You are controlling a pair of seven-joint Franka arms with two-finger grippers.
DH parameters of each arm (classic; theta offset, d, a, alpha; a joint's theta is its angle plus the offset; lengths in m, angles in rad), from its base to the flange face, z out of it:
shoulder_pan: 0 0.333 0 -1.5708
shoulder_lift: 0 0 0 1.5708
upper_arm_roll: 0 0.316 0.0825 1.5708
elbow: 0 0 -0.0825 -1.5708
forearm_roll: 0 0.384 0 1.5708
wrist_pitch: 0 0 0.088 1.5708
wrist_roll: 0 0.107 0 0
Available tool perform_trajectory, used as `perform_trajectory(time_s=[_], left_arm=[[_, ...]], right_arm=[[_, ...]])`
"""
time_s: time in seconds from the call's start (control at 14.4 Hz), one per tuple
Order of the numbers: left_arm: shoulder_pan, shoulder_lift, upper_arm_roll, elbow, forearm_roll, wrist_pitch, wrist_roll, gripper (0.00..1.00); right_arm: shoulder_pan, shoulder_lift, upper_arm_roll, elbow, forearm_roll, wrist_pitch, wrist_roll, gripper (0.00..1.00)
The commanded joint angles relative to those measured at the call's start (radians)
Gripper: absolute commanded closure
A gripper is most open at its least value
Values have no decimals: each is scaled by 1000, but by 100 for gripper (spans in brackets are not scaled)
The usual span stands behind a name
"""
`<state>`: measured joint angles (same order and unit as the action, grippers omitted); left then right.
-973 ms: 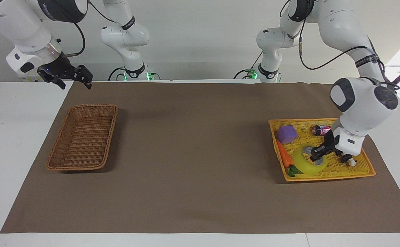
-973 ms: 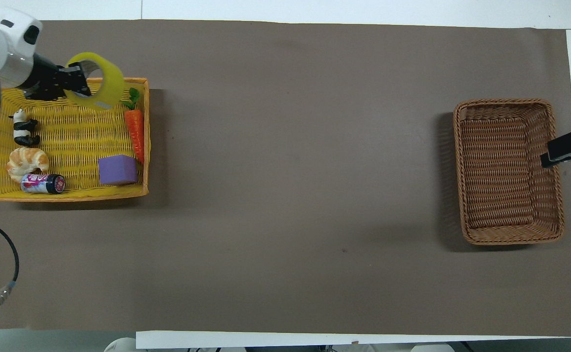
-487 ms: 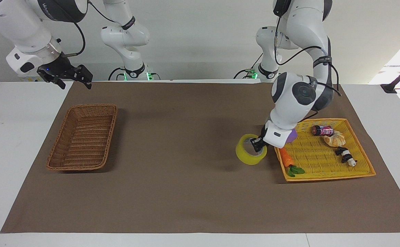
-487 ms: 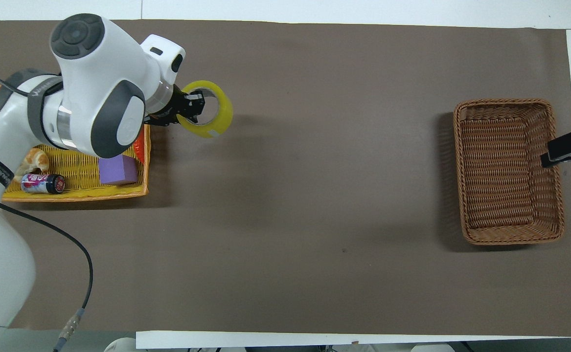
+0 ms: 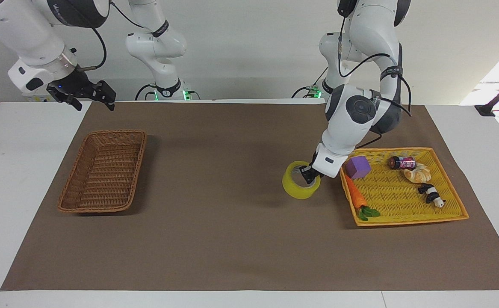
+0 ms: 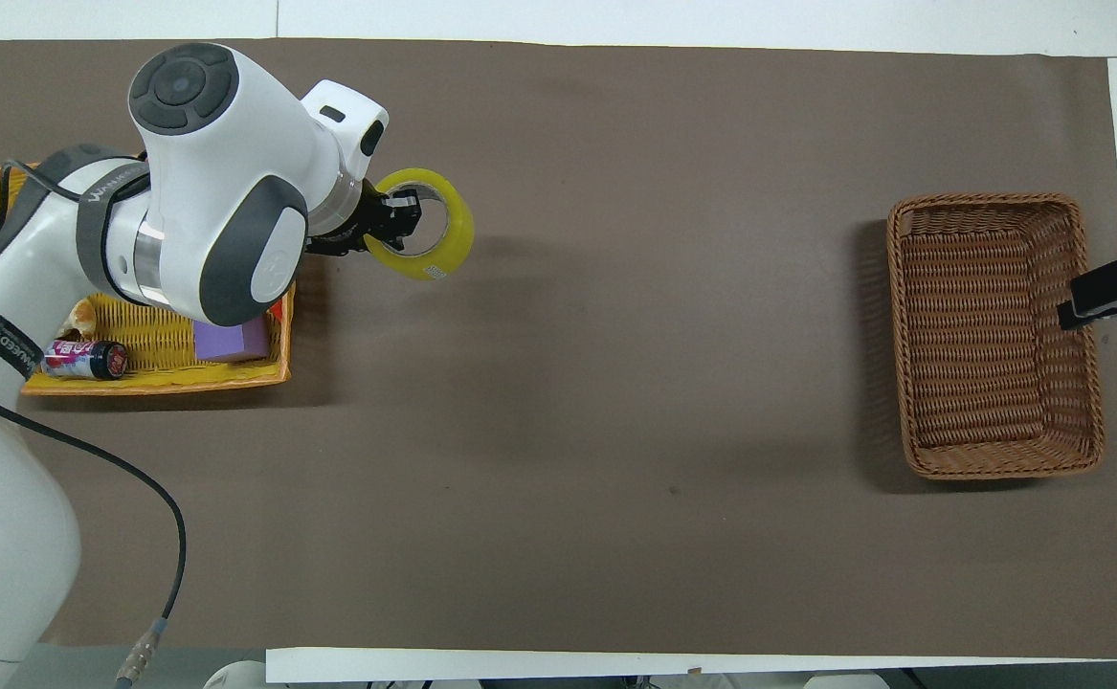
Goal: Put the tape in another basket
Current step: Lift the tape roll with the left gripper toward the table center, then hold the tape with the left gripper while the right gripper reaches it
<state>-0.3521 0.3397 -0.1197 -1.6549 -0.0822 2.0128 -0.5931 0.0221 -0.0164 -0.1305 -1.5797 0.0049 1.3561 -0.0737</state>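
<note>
The tape [image 5: 297, 189], a yellow ring with a pale core, hangs in my left gripper [image 5: 307, 174], which is shut on the ring's wall. It is held well above the brown mat, beside the yellow tray and toward the table's middle. In the overhead view the tape [image 6: 441, 256] and the left gripper [image 6: 403, 216] show the same hold. The brown wicker basket [image 5: 73, 179] stands with nothing in it at the right arm's end of the table, also in the overhead view [image 6: 998, 467]. My right gripper [image 5: 95, 104] waits open in the air by the basket's edge [image 6: 1108, 297].
The flat yellow mesh tray [image 5: 407, 220] at the left arm's end holds a purple block [image 5: 357, 167], a carrot [image 5: 355, 196], a small can [image 5: 401, 162], a croissant [image 5: 418, 173] and a panda figure [image 5: 432, 194]. The left arm covers part of the tray from above.
My left gripper has lifted the tape out of the yellow tray and carried it over the tray's rim toward the table's middle. The right arm has not moved.
</note>
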Motion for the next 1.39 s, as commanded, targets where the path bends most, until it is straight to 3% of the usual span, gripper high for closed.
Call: perform_trajectory(time_s=[0.0, 0.14, 0.42, 0.56, 0.76, 0.97, 1.32], left_arm=[[-10, -33, 12, -29, -11, 14, 1, 95], [-10, -34, 12, -31, -11, 12, 1, 95], [-8, -34, 12, -34, -11, 15, 2, 95], [-10, -36, 12, -34, -11, 11, 1, 95], [-11, -37, 12, -36, -11, -5, 1, 95], [-27, -39, 12, -40, -11, -17, 2, 95], [-50, -47, 12, -52, -11, -8, 9, 95]], right_arm=[[-1, -25, 12, -26, -6, -15, -29, 0], [-14, -27, 11, -38, 97, 26, -98, 0], [-18, -19, 5, -208, 570, 263, -126, 0], [48, 36, 9, -279, 815, 427, -127, 0], [166, 178, 11, -295, 1112, 590, -164, 0], [223, 292, 11, -304, 1413, 627, -319, 0], [349, 415, 11, -309, 1665, 667, -391, 0]])
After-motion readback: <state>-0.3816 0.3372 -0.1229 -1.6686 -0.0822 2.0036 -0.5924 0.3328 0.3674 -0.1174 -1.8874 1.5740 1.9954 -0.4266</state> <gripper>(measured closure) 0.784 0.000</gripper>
